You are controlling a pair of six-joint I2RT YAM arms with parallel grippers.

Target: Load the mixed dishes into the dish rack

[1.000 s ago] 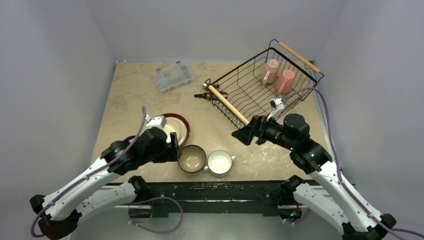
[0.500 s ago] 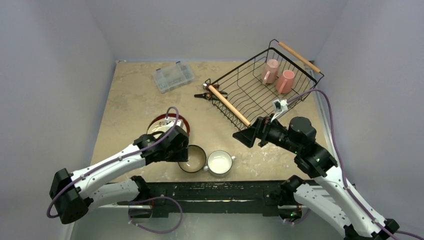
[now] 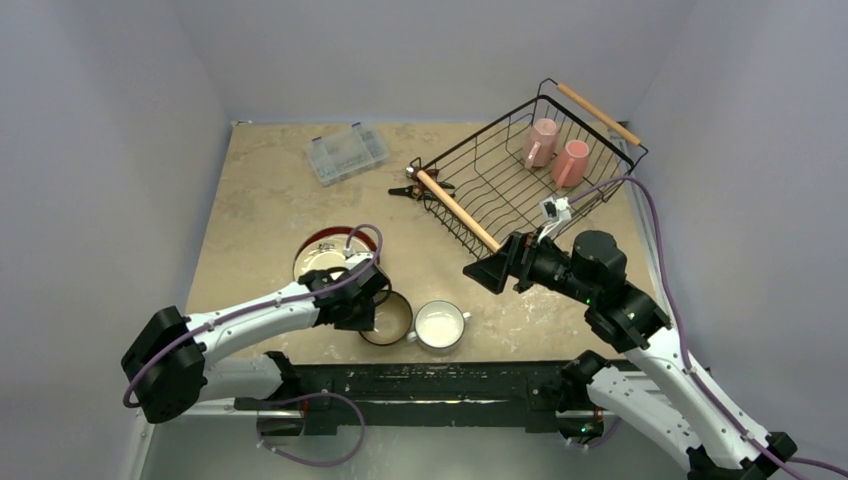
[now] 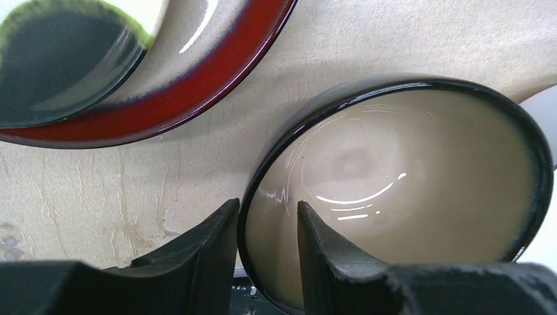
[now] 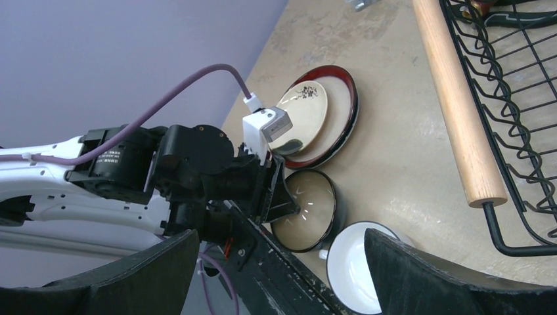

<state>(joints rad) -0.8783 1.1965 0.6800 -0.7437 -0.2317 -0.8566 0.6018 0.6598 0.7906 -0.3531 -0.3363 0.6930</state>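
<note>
In the last second the left arm (image 3: 250, 318) has come down onto the bowl (image 4: 407, 190). Its jaws have narrowed astride the near rim, one finger inside, not yet pinching. The right jaws hang wide open and empty by the rack (image 3: 490, 185), which already holds two mugs (image 3: 543, 142). The bowl sits on the beige tabletop (image 3: 260, 200), between plain lilac walls
</note>
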